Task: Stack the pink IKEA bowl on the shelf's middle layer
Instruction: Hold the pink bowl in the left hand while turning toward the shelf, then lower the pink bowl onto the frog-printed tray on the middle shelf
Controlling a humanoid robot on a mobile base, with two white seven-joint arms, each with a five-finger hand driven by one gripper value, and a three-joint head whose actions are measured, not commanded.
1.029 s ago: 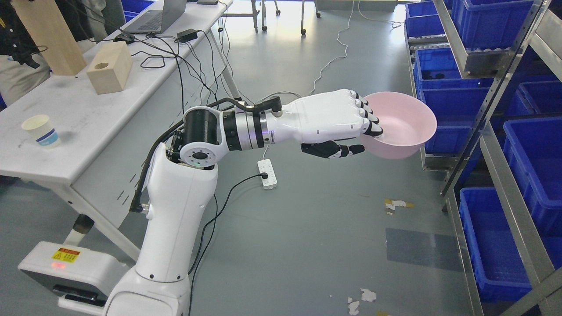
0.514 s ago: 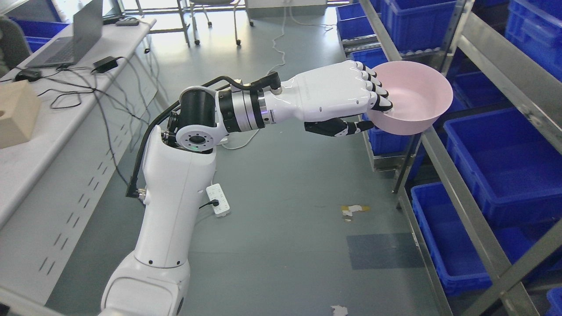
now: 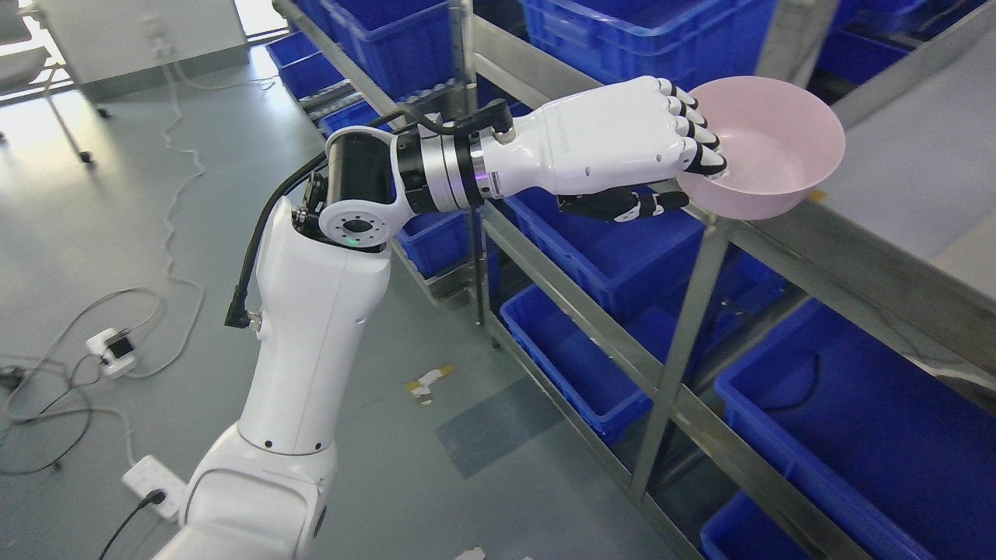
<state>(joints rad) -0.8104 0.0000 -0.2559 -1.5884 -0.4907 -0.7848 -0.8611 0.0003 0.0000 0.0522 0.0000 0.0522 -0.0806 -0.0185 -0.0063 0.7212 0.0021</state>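
One left hand (image 3: 622, 152) grips the pink bowl (image 3: 766, 148) by its near rim.

Nothing readable here, honestly. The white left hand (image 3: 622, 148) has some faint grey lettering on its back, but it's way too small and washed out to make out. No labels or numbers show on the pink bowl (image 3: 766, 148) or the blue bins (image 3: 615, 257).

Grey shelf surface (image 3: 918, 167) mostly bare; metal rail (image 3: 825, 249) fronts it
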